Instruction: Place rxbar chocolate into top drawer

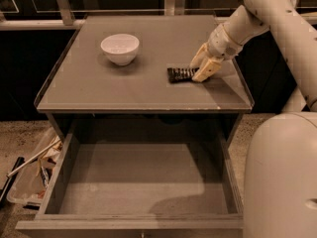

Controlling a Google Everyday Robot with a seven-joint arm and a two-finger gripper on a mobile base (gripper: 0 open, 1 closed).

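The rxbar chocolate, a small dark bar, lies flat on the grey tabletop right of centre. My gripper is down at the bar's right end. Its two pale fingers are apart and stand on either side of that end. The bar rests on the table. The top drawer is pulled wide open below the tabletop, and its flat grey floor holds nothing.
A white bowl stands on the tabletop at the left back. My arm reaches in from the upper right, and my pale base fills the lower right. A bin of clutter sits on the floor at the left.
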